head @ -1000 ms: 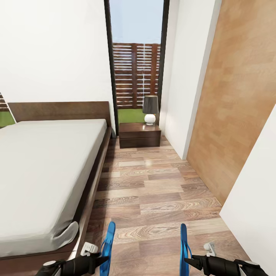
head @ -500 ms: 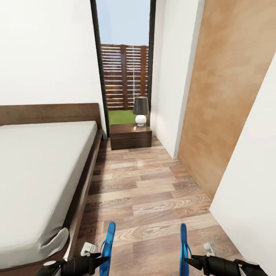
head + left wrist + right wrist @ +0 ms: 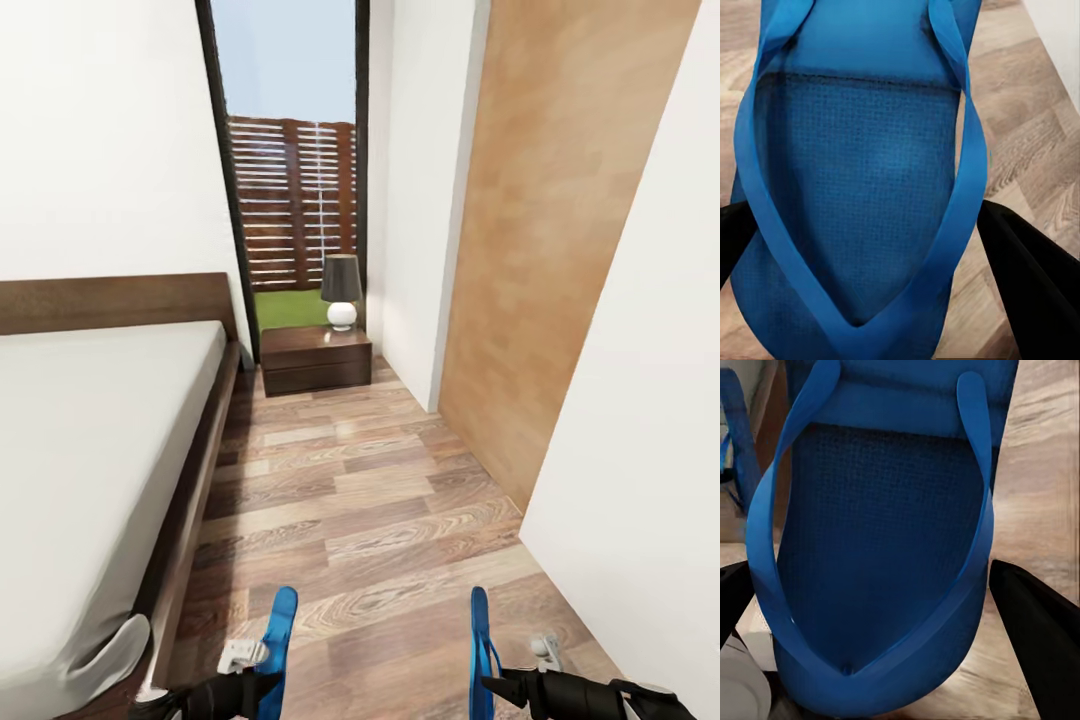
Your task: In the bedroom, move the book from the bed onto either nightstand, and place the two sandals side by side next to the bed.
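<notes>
My left tool (image 3: 262, 685) and right tool (image 3: 492, 685) each clamp one blue sandal (image 3: 277, 650) (image 3: 479, 645) above the floor (image 3: 370, 520) beside the bed (image 3: 90, 440); neither is placed, and the book remains outstanding.

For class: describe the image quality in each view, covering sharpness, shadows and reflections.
Head view: evenly lit and sharp; soft shadow on the floor beside the bed, faint sheen on the planks. Left wrist view: sandal close, weave visible, slightly soft. Right wrist view: the other sandal likewise, background floor blurred.
</notes>
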Robot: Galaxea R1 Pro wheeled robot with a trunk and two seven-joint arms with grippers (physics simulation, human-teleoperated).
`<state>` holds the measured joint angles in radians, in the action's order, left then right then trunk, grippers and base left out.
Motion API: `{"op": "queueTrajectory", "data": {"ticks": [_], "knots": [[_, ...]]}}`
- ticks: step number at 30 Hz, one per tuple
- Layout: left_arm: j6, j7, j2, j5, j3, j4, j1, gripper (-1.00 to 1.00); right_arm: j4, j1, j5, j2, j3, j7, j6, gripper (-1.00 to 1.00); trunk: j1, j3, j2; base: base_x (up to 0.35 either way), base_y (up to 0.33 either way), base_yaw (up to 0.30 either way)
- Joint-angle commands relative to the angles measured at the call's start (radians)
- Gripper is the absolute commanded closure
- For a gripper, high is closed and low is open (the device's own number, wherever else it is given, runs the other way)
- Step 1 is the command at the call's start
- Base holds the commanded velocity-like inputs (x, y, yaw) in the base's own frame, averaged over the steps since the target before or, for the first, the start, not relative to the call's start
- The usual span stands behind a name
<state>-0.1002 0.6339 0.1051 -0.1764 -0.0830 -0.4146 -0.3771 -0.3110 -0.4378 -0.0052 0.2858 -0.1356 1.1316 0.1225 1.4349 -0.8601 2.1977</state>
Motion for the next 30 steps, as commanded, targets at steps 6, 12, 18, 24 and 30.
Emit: {"op": "queueTrajectory", "data": {"ticks": [6, 12, 18, 24, 30], "knots": [[0.087, -0.062, -0.018, 0.043, -0.067, 0.13, 0.0, 1.0, 0.133, -0.001, 0.0, -0.005, -0.005, -0.084, -0.051, 1.0, 0.0, -0.001, 0.0, 0.0, 0.0, -0.162], [0.213, -0.064, -0.021, 0.049, -0.077, 0.229, 0.0, 1.0, 0.153, -0.001, -0.001, -0.005, -0.005, -0.196, -0.073, 1.0, 0.0, -0.001, 0.0, 0.0, 0.0, -0.166], [0.228, -0.064, -0.024, 0.048, -0.078, 0.236, 0.0, 1.0, 0.153, -0.001, -0.001, -0.006, -0.004, -0.251, -0.074, 1.0, 0.0, -0.001, 0.0, 0.0, 0.0, -0.131], [0.229, -0.067, -0.024, 0.037, -0.073, 0.238, 0.0, 1.0, 0.153, -0.001, -0.004, -0.007, -0.004, -0.246, -0.072, 1.0, 0.0, -0.001, 0.0, 0.0, 0.0, -0.031], [0.229, -0.069, -0.024, -0.004, -0.072, 0.238, 0.0, 1.0, 0.154, -0.001, -0.005, -0.008, -0.004, -0.242, -0.073, 1.0, 0.0, -0.001, 0.0, 0.0, 0.0, -0.002]]}}
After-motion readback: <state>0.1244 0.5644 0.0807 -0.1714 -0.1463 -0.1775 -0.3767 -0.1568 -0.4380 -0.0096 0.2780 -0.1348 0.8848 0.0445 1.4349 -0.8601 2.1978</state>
